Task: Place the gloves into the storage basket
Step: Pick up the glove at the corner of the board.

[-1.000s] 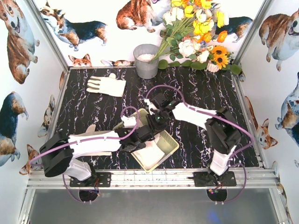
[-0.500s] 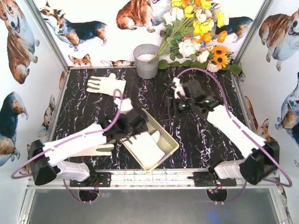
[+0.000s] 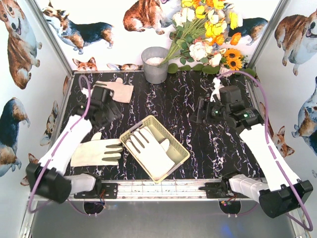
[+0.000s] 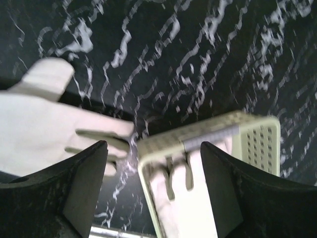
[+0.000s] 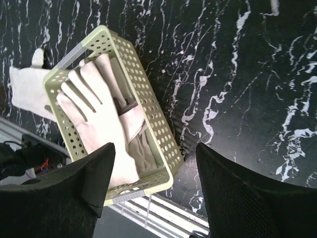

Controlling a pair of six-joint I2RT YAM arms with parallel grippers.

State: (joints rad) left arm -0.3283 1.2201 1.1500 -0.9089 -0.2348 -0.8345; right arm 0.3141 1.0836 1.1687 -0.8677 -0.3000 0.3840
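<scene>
so this looks like the gap between picks. the storage basket [image 5: 156, 124] sits at an angle in the middle of the tabletop [image 3: 198, 144], and there's a pile of gloves in it [image 5: 94, 114].

two more are lying loose outside:
- the near glove [image 3: 94, 152] is flat on the tabletop, just beside the basket's left side
- the far glove [image 3: 121, 90] is up in the back left corner

the left jaws are spread wide with nothing between them. they hang above the tabletop on the left, with their housing over the fingers end of the far glove in the top view. the right jaws are spread wide too, also empty, and well off to the right of the basket.

my guess is the next move belongs to the left side, since both loose gloves are over there. it'd need to drop onto one, bunch up enough of that flat fabric to pinch, then lift it clear over the basket rim before letting go.
</scene>
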